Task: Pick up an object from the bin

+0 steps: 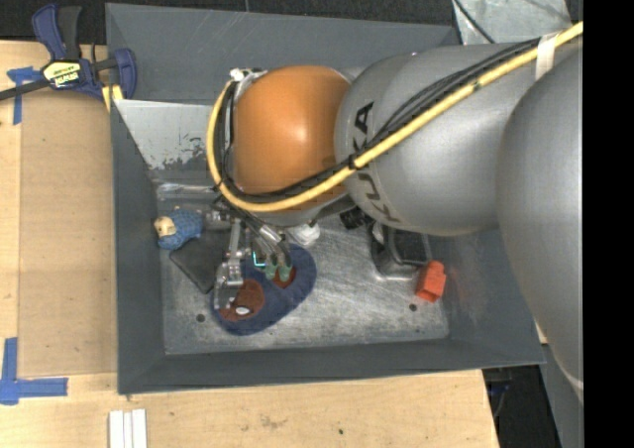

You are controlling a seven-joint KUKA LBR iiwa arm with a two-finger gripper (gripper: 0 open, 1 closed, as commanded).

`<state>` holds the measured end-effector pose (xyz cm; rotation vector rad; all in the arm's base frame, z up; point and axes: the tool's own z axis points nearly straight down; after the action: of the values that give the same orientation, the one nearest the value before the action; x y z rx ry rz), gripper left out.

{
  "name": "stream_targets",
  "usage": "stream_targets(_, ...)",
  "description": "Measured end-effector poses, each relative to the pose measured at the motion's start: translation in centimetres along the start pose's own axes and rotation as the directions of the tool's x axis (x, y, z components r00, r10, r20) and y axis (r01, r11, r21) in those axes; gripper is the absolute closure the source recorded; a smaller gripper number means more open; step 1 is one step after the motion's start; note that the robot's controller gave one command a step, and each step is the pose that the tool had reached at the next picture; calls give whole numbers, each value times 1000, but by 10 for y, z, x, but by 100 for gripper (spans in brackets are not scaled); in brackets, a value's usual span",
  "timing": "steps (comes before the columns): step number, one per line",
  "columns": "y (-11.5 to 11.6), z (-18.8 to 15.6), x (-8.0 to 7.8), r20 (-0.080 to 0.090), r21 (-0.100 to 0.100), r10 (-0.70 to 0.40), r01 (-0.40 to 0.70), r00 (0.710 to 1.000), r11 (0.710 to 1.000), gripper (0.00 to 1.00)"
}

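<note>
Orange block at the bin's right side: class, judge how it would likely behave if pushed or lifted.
The orange block looks small, so probably light. Its flat faces and squared corners suggest it would slide, not roll, across the bin floor. It seems to hold a rigid shape, so likely stiff; its material is unclear.

Robotics lab: KUKA arm (466, 168) over grey bin (139, 287).

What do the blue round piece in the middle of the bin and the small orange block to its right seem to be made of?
Blue piece: probably soft cloth or felt, matte; it lies limp with a curved, uneven edge. Orange block: likely hard plastic, smooth; crisp edges, uniform colour.
</note>
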<state>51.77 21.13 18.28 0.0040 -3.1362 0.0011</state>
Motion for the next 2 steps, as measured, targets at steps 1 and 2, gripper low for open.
stream_targets(1,-50,109,5,9,-4,-353,353,935,936,0)
stream_targets(2,-50,106,3,14,-3,-353,353,935,935,100)
